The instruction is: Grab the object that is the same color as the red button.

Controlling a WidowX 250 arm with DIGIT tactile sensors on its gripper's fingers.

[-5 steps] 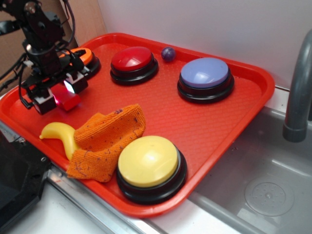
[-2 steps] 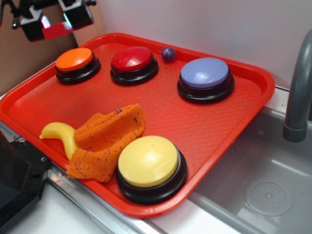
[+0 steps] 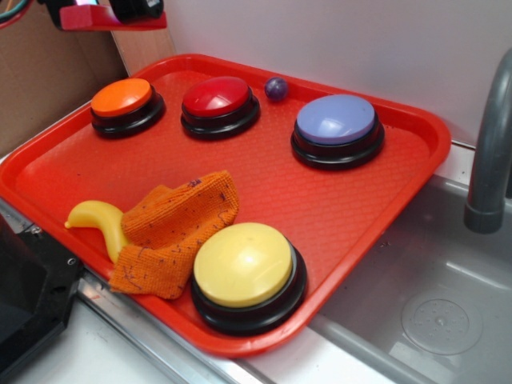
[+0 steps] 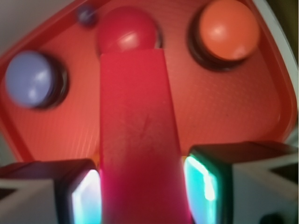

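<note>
the hand (image 4: 140, 186) is closed on the red block (image 4: 138, 135), one pad on each long side, and it holds the block high in the air above the far left corner of the counter, over the place near the orange button (image 3: 122, 98). in the exterior view only the bottom of the hand and the block (image 3: 112, 18) show at the top edge of the picture. the red button (image 3: 216, 96), which gives the colour to match, stands on the red tray (image 3: 320, 216) just beside the orange one, at the far side.

i judge the block to be light and stiff, a hard plastic piece that does not bend under the pads. its surface is matte, but it may slip if the grip becomes loose. it sticks out far in front of the pads, so the hold seems to be near one end; a hold nearer the middle would be safer against tilting. the grab looks done.
</note>
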